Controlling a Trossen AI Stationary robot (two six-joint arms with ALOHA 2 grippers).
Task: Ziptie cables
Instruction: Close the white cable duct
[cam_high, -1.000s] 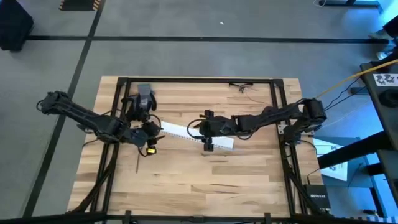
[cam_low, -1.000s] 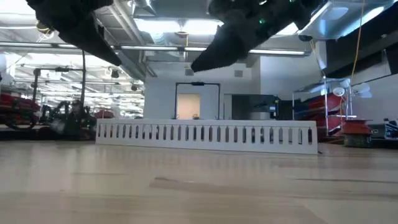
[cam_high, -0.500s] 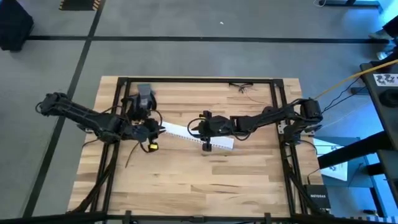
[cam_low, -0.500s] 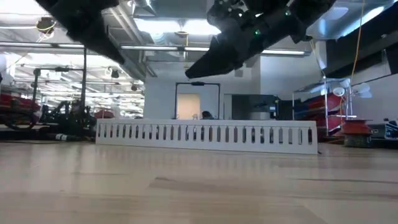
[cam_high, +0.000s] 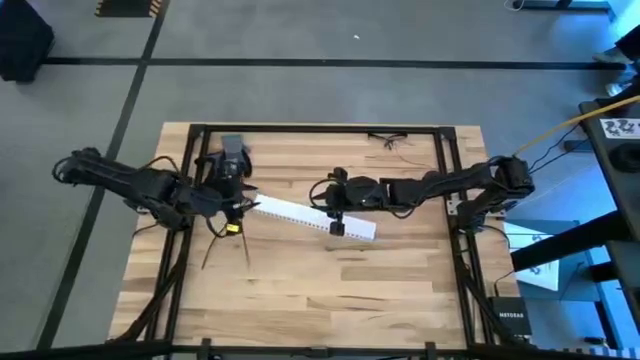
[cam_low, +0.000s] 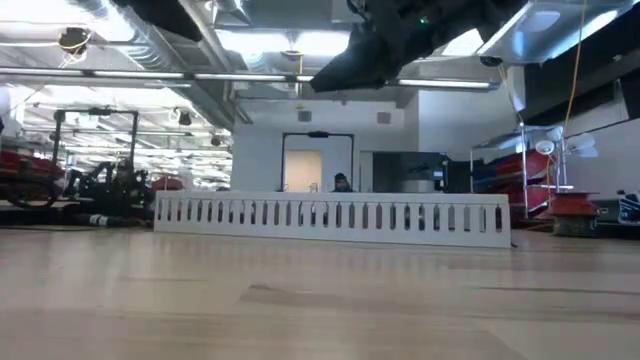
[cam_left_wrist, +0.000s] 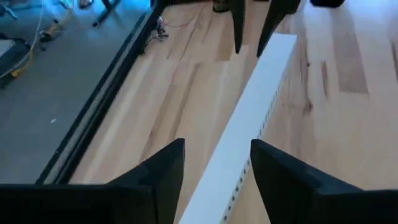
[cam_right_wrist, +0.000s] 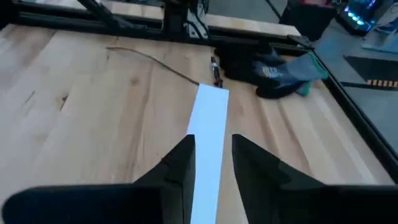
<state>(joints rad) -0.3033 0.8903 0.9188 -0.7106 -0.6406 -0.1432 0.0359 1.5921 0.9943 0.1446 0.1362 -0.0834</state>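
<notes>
left gripper (cam_left_wrist: 214, 168) wide, empty | right gripper (cam_right_wrist: 211, 158) narrow, empty | strip (cam_high: 315, 216) under both | we risk pinching it instead of cables (cam_high: 225, 246)

Bright overhead lighting, perhaps slight blur

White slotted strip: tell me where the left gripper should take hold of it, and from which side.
Grip the white slotted strip at its end nearest the left gripper, across the narrow width, coming down from above. It lies long and straight on the table, both long edges free, and the open fingers straddle that end. The right gripper hangs farther along it, so stay clear there.
</notes>
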